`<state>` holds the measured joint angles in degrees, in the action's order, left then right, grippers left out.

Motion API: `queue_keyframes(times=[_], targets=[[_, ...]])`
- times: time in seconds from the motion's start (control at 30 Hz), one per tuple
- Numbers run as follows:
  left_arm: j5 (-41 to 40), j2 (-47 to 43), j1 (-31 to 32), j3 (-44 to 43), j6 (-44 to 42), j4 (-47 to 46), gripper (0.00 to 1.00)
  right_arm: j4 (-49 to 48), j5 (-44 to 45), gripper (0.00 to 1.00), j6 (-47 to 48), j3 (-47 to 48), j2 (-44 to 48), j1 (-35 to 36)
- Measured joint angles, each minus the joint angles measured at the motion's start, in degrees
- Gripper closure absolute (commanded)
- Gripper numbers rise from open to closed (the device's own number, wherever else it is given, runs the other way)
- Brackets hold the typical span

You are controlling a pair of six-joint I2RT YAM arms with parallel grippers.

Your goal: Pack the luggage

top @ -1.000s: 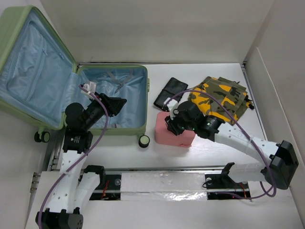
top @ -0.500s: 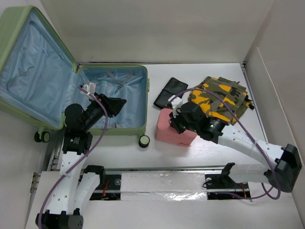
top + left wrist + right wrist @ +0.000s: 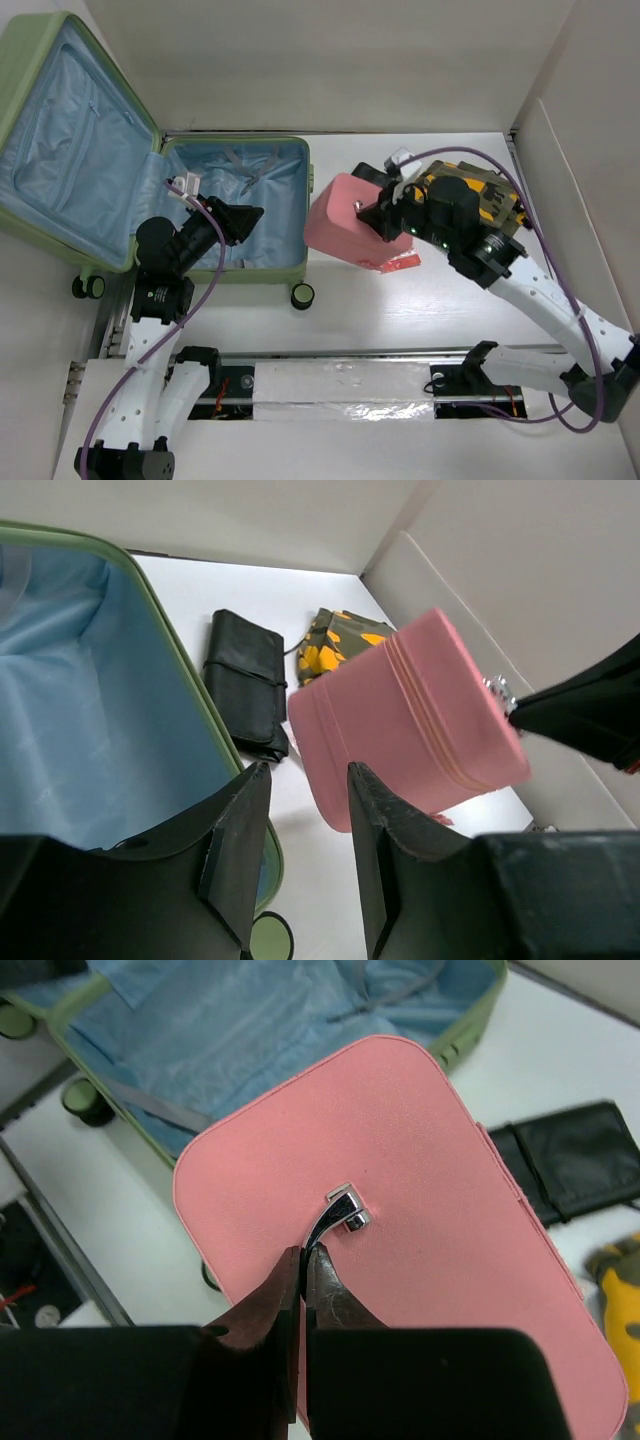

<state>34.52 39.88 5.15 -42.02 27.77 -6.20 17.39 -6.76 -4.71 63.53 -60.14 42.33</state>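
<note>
The pale green luggage (image 3: pixel 305 200) lies open at the left, its blue lining (image 3: pixel 80 710) bare and its lid (image 3: pixel 70 130) standing back. It also shows in the right wrist view (image 3: pixel 250 1020). My right gripper (image 3: pixel 378 215) is shut on the metal handle (image 3: pixel 338 1212) of the small pink case (image 3: pixel 340 225) and holds the case tilted above the table, just right of the luggage's rim. The pinch shows in the right wrist view (image 3: pixel 303 1255). My left gripper (image 3: pixel 250 215) is open and empty over the luggage's right side, with the pink case (image 3: pixel 400 730) beyond its jaws (image 3: pixel 305 770).
A black rolled pouch (image 3: pixel 245 685) lies on the table behind the pink case. The olive-and-orange bag (image 3: pixel 495 200) sits at the right, under my right arm. A luggage wheel (image 3: pixel 302 295) sticks out at the near corner. White walls close in the back and right.
My right gripper has lifted the pink case off the table and tilted it, almost straight above where it was. My left arm has not moved.
</note>
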Motion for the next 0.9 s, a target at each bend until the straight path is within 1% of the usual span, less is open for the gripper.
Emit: queue_keyframes(times=[0.1, 0.2, 0.3, 0.4, 0.43, 0.47, 0.5, 0.53, 0.6, 0.63, 0.67, 0.7, 0.73, 0.77, 0.8, 0.83, 0.87, 0.9], targets=[[-2.0, -0.5, 0.0, -0.2, 0.3, 0.7, 0.67, -1.4, -2.8, 1.0, 0.2, 8.1, -6.6, 0.0], [-5.2, -2.7, 0.0, -1.0, 1.6, 1.1, 0.67, -4.4, -6.2, 1.0, 0.1, 17.4, -15.4, 0.4], [-9.0, -5.5, 0.0, -3.7, 2.8, 1.3, 0.66, -8.9, -9.0, 1.0, -0.4, 26.9, -25.7, 1.6], [-13.2, -8.9, 0.0, -6.0, 3.9, -0.4, 0.65, -13.1, -11.8, 1.0, -3.3, 36.6, -37.0, 2.8], [-14.4, -10.0, 0.0, -6.3, 4.1, -1.1, 0.65, -15.2, -12.6, 0.94, -5.1, 39.6, -40.9, 3.2], [-15.4, -11.3, 0.0, -6.4, 4.3, -1.6, 0.62, -17.2, -13.9, 0.8, -7.1, 42.4, -44.8, 3.6], [-16.2, -12.4, 0.0, -6.6, 4.4, -2.3, 0.6, -18.3, -15.4, 0.63, -9.3, 45.6, -48.9, 4.1], [-17.0, -13.1, 0.0, -6.8, 4.5, -2.8, 0.59, -19.6, -16.7, 0.41, -11.2, 49.2, -53.1, 4.6], [-18.3, -13.5, 0.1, -6.9, 4.5, -3.6, 0.57, -21.8, -18.7, 0.29, -13.8, 53.4, -59.0, 5.4], [-18.8, -13.4, 0.2, -6.9, 4.5, -3.4, 0.56, -22.1, -19.3, 0.24, -14.2, 52.8, -60.0, 5.4], [-19.4, -13.3, 0.4, -6.8, 4.5, -3.1, 0.56, -22.1, -19.2, 0.24, -14.6, 50.9, -59.9, 5.6], [-19.8, -13.2, 0.6, -6.6, 4.4, -2.8, 0.55, -22.6, -19.0, 0.24, -14.8, 48.2, -59.0, 5.4], [-20.2, -13.2, 0.8, -6.4, 4.4, -2.6, 0.55, -23.8, -18.6, 0.31, -15.0, 44.1, -57.0, 4.9], [-20.3, -13.1, 0.9, -6.2, 4.4, -2.5, 0.55, -24.5, -18.1, 0.41, -15.0, 39.8, -54.5, 4.3], [-20.3, -13.0, 0.9, -5.9, 4.3, -2.6, 0.55, -25.6, -17.4, 0.56, -15.0, 34.6, -51.2, 3.2], [-20.3, -13.0, 0.9, -5.6, 4.3, -2.6, 0.54, -26.1, -16.6, 0.91, -15.0, 29.8, -47.5, 1.8], [-20.2, -12.9, 0.9, -5.2, 4.4, -2.5, 0.54, -27.2, -15.4, 1.0, -14.5, 25.8, -44.1, 0.3], [-20.2, -12.8, 0.9, -5.0, 4.4, -2.5, 0.54, -28.6, -13.8, 1.0, -14.8, 21.3, -40.2, -1.5]])
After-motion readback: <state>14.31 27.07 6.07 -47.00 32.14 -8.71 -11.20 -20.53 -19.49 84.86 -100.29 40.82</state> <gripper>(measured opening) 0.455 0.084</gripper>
